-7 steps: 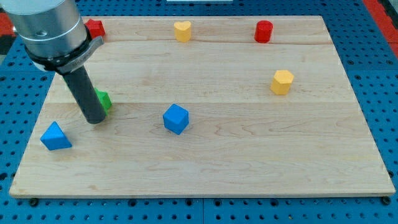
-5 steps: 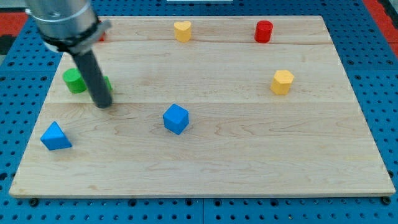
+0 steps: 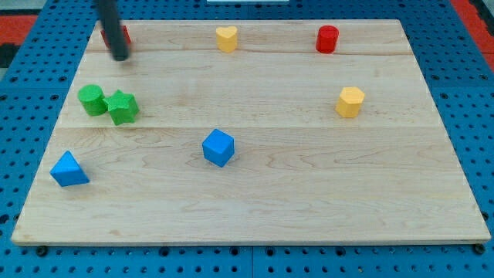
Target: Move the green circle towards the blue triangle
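The green circle (image 3: 92,100) lies at the view's left, touching a green star-shaped block (image 3: 123,107) on its right. The blue triangle (image 3: 69,169) sits below them near the board's lower left corner. My tip (image 3: 120,56) is at the view's top left, above the green circle and apart from it, right beside a red block (image 3: 122,34) that the rod partly hides.
A blue cube (image 3: 218,147) lies in the middle. A yellow heart (image 3: 226,38) and a red cylinder (image 3: 327,38) sit along the top edge. A yellow hexagon (image 3: 350,101) is at the right. The wooden board (image 3: 309,193) ends close to the blue triangle.
My tip moved from beside the green star up towards the view's top left corner. The green circle and star are now uncovered; the star has shifted a little up the view.
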You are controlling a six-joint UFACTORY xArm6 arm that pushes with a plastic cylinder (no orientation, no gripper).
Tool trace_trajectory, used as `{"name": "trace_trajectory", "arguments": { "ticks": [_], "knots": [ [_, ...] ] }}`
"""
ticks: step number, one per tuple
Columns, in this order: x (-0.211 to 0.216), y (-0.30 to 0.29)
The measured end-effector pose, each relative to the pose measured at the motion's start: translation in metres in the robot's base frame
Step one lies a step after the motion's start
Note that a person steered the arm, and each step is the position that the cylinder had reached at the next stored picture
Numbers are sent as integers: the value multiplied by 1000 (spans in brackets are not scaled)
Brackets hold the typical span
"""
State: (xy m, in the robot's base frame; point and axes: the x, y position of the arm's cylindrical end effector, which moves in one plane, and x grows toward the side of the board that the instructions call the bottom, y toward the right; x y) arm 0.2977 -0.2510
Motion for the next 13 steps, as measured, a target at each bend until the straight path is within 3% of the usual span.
{"name": "trace_trajectory", "arguments": {
  "ticks": [1,3,4,5,7,11,13],
  "knots": [
    [21,-23],
    [136,20],
    [170,24],
    [136,25],
    [65,-26],
    [79,55],
    [124,66]
  ]
}}
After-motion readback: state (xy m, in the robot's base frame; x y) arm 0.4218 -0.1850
